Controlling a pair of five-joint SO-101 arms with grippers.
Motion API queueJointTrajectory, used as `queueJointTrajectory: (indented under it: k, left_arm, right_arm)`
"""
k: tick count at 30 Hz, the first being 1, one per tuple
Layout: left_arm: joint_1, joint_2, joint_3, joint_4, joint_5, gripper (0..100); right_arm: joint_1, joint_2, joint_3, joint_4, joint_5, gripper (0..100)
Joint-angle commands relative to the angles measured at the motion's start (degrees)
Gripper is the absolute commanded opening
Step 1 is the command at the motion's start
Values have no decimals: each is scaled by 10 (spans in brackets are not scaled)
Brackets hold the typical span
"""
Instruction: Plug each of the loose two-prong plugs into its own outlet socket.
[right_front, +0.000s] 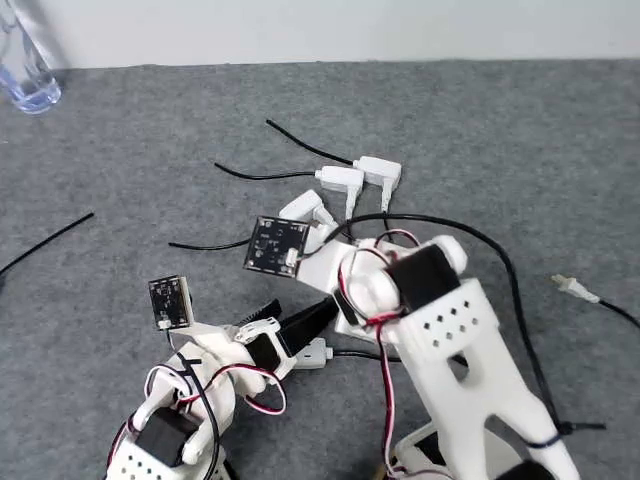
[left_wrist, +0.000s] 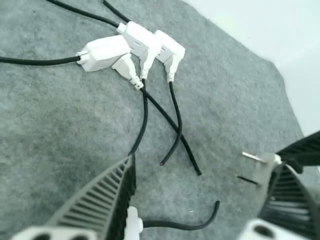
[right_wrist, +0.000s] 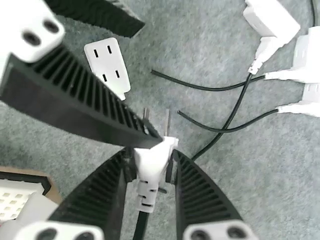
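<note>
Right gripper (right_wrist: 150, 156) clamps plug (right_wrist: 150, 167) by body, prongs (right_wrist: 167, 121) free. Likely light, rigid, slick plastic. Left gripper (left_wrist: 200, 165) spread wide beside socket (right_wrist: 107, 65).

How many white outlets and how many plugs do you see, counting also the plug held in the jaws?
outlets: 4
plugs: 5, of which 3 are plugged in, 1 is held in the jaws and 1 lies loose
total: 9
</note>
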Motion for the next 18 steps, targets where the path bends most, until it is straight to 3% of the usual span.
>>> queueJointTrajectory:
  k: [1, 18]
  left_arm:
    - [1, -7, -4, 10, 0, 389]
    - [2, -7, -4, 11, 0, 389]
  right_arm:
    - [-24, -56, -35, 19, -4, 9]
    - [-36, -70, -33, 24, -24, 9]
